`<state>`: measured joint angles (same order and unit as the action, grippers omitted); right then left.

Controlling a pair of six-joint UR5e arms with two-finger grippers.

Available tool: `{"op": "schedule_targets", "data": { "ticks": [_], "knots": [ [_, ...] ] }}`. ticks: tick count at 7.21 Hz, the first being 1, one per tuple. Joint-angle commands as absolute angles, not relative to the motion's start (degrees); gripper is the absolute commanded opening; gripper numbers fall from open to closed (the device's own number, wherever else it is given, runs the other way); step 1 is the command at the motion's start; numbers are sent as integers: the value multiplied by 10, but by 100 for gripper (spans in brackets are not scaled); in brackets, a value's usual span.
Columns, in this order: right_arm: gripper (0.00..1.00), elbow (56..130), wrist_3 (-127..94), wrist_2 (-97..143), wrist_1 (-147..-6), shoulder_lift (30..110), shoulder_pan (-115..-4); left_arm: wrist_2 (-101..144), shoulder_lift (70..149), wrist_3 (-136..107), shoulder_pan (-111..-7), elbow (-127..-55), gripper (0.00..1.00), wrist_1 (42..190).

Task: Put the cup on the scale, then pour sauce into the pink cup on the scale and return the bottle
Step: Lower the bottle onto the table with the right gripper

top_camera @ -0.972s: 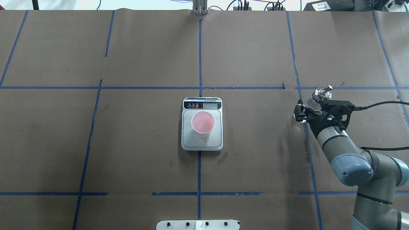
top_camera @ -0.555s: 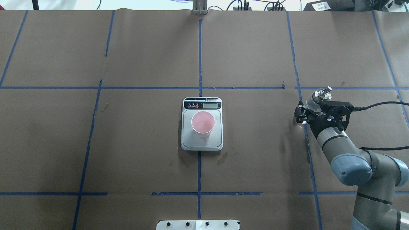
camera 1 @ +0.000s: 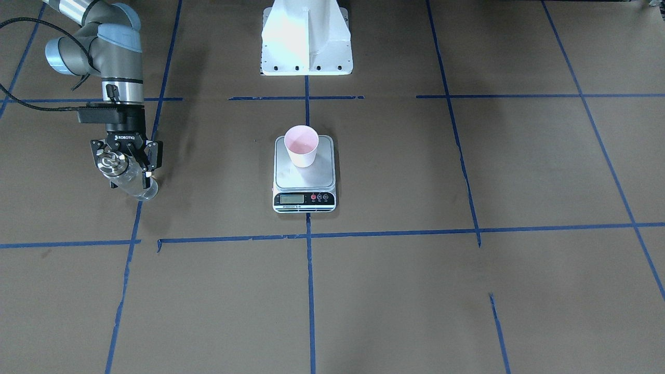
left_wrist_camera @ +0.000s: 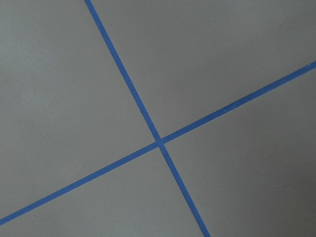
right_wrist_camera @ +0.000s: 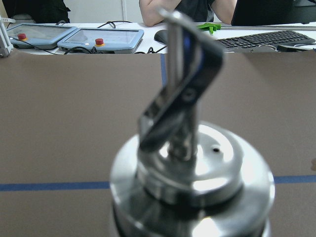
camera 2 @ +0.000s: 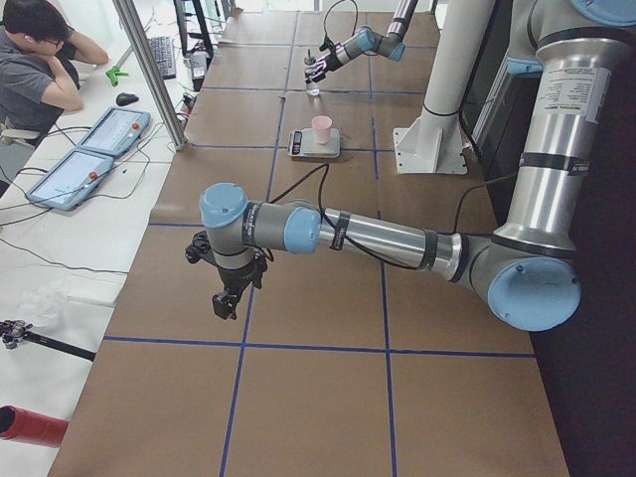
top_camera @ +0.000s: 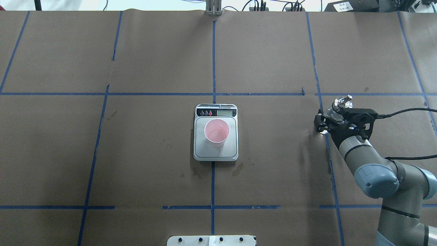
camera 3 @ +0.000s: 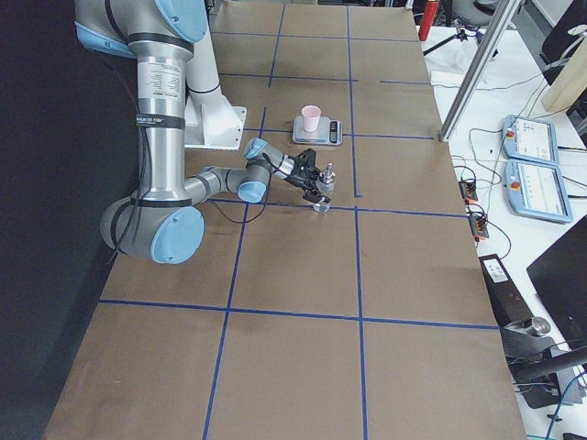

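Overhead exterior, bottle [top_camera: 342, 103] body hidden by right pincer [top_camera: 329, 120]

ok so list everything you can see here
cup: 1, pink, on the scale
scale: 1, silver and white, table centre
bottle: 1, clear glass with silver spout, robot's right of the scale
table: 1, brown cover
tape lines: many, blue, grid across the table
control panels: 2, blue-grey, side desk
person: 1, grey shirt, at that desk
right claw: black, opening around the bottle
left claw: black, over bare table, opening unclear
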<state>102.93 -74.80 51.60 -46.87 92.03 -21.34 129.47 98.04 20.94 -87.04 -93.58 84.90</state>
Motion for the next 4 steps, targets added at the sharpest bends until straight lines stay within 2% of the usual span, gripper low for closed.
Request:
{"op": "schedule_targets", "data": {
  "ticks": [1, 2, 4],
  "knots": [
    [92, 1031, -748, 518, -468, 923, -214, 1295, 983, 209, -870, -935, 100, 849],
    [99, 1034, -747, 519, -468, 923, -214, 1295, 984, 209, -870, -935, 100, 849],
    [100, 1064, -747, 548, -482, 928, -214, 1295, 986, 209, -870, -935, 100, 849]
  ]
}}
